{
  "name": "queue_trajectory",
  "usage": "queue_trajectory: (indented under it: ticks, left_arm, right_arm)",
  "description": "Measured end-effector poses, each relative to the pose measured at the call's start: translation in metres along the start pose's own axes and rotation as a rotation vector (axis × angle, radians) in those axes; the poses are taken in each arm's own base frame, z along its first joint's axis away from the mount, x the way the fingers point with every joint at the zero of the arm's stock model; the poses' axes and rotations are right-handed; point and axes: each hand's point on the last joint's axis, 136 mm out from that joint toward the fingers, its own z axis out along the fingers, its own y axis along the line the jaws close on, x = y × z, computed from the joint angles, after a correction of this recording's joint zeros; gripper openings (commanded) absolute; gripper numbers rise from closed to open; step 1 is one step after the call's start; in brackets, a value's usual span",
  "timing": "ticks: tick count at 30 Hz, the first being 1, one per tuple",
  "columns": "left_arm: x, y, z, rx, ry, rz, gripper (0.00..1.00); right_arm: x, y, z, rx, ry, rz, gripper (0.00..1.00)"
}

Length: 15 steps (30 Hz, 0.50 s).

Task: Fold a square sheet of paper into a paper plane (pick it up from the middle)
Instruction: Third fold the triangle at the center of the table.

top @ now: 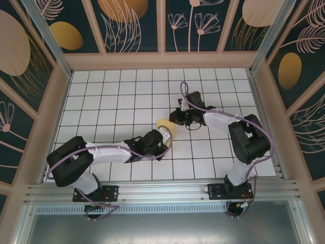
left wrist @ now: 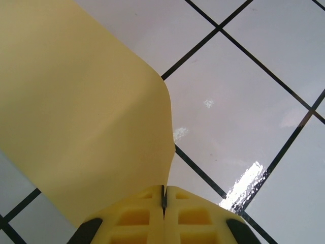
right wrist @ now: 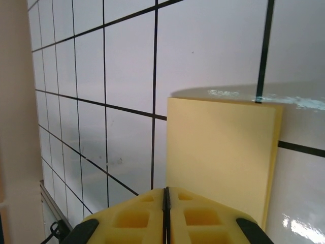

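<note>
The square sheet of paper (top: 164,125) is pale yellow and held just above the tiles mid-table, between both grippers. My left gripper (top: 164,134) comes from the lower left and is shut on its near edge. In the left wrist view the sheet (left wrist: 76,101) bows up and away from the shut gripper (left wrist: 163,195). My right gripper (top: 176,118) reaches in from the right. In the right wrist view the paper (right wrist: 218,147) stands as a flat rectangle whose left edge runs into the seam of the shut gripper (right wrist: 165,195). A thin second layer shows along its right side.
The white grid-tiled table (top: 122,96) is walled by a pale wooden frame (top: 162,60) with patterned panels. A metal rail (top: 162,190) crosses the near edge by the arm bases. The left wall (right wrist: 15,101) is far off in the right wrist view.
</note>
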Motion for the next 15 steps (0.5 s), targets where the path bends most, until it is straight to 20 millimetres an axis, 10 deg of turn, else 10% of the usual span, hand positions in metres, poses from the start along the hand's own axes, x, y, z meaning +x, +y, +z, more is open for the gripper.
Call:
queue_trajectory:
  ticks: [15]
  left_arm:
    - [-0.004, 0.006, -0.002, 0.053, -0.012, -0.071, 0.00]
  right_arm:
    - [0.022, -0.049, 0.036, 0.133, 0.128, 0.010, 0.10]
